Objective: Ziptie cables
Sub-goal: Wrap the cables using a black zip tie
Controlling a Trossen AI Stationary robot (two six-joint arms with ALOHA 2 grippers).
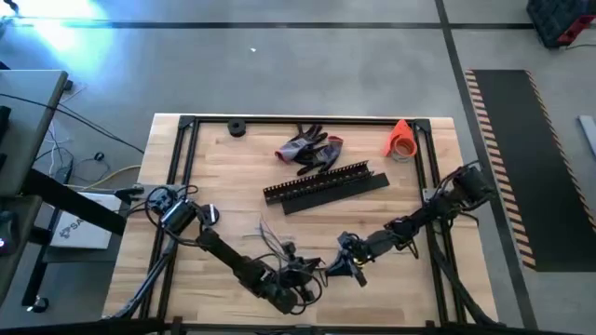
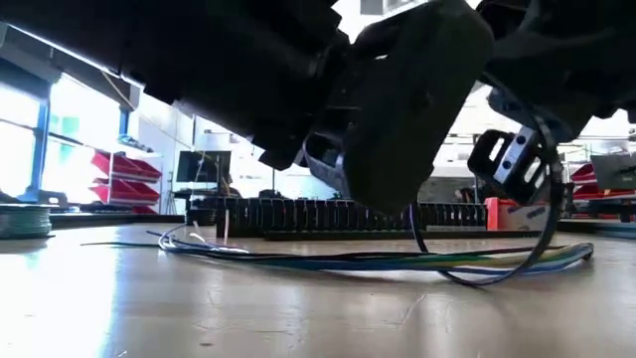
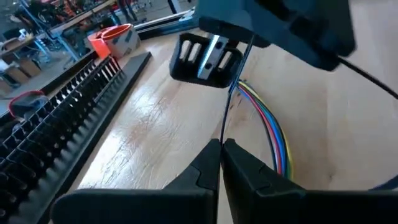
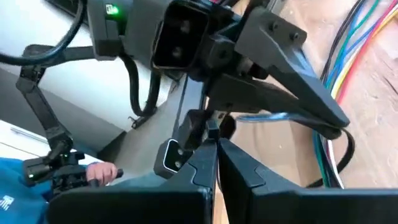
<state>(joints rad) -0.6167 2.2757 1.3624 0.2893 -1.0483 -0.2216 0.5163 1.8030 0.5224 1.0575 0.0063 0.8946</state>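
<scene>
Wooden surface (image 1: 233,186) under me, framed by black rails. At its near edge my left claw (image 3: 221,149) is pinched shut on a thin black ziptie (image 3: 229,106), and my right claw (image 4: 216,149) sits just beside it, fingers closed together too; what it grips I cannot tell. Cables (image 2: 378,262) lie flat along the surface directly beneath both claws, coloured strands side by side. Farther back lie black slotted strips (image 1: 326,186), grey-and-red gloves (image 1: 309,149) and an orange tape roll (image 1: 401,140).
</scene>
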